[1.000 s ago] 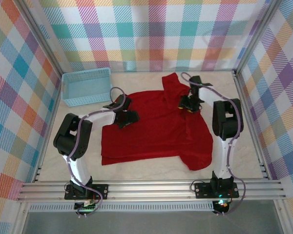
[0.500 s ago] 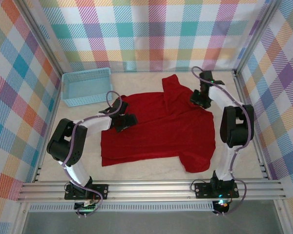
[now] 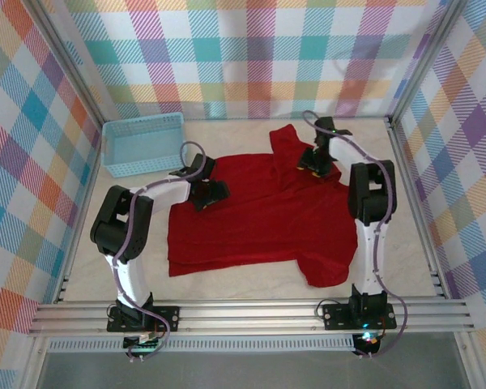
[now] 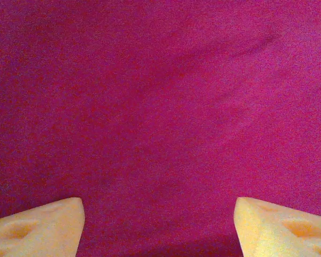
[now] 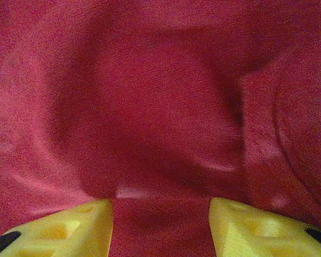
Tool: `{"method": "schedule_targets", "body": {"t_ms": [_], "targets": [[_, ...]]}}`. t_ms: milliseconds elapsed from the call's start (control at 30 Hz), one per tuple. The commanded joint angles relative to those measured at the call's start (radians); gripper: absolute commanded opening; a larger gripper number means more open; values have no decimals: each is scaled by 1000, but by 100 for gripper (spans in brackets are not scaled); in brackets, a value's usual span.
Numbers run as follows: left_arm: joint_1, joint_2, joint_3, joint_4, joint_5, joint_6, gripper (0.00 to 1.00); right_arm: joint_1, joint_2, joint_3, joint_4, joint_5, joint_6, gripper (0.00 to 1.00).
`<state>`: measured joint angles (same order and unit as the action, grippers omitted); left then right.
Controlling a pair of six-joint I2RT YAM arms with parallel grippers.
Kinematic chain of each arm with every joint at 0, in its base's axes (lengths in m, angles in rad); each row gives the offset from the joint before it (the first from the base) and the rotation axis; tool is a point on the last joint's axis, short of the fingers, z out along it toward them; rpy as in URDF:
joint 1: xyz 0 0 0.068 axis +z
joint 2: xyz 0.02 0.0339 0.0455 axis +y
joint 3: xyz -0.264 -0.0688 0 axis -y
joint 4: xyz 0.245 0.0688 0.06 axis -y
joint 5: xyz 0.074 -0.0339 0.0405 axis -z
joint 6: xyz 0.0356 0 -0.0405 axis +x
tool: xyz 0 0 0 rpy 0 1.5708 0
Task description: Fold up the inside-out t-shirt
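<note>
Table (image 3: 227, 284) with red t-shirt (image 3: 259, 211), blue basket (image 3: 143, 146)

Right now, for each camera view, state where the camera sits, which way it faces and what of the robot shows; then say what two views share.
Top external: above and behind the arms, looking down on the table; shows the left arm, the right arm, the red t-shirt and a light-blue basket.
Left wrist: on the left arm, facing flat red cloth close up; left fingers, spread wide.
Right wrist: on the right arm, facing rumpled cloth; right fingers.
Shared: both wrist views see the t-shirt.
</note>
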<state>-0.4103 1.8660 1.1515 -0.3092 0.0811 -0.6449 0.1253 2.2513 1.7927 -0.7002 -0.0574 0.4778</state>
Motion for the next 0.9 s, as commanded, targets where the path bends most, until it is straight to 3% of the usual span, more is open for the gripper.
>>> {"method": "schedule_targets", "body": {"t_ms": [0,133,267,367,533,700,867], "targets": [[-15,-26,-64,-11,14,-1,74,-90,-71,-120,-44,73,51,52],[-81,-95,-164,14,4,-33,74,-173,-202,-324,61,62,90,52],[-169,-164,-232,22,13,-75,74,-186,-269,-355,69,62,55,51],[-212,-219,-194,-22,9,-75,74,-148,-331,-347,70,71,27,53],[-161,-275,-27,-147,-78,-2,75,-1,-379,-265,33,128,-32,58],[-61,-115,208,-298,-229,89,74,110,-281,-153,21,96,-89,59],[-21,82,433,-408,-376,167,74,137,-133,-45,-28,56,-116,58]]}}
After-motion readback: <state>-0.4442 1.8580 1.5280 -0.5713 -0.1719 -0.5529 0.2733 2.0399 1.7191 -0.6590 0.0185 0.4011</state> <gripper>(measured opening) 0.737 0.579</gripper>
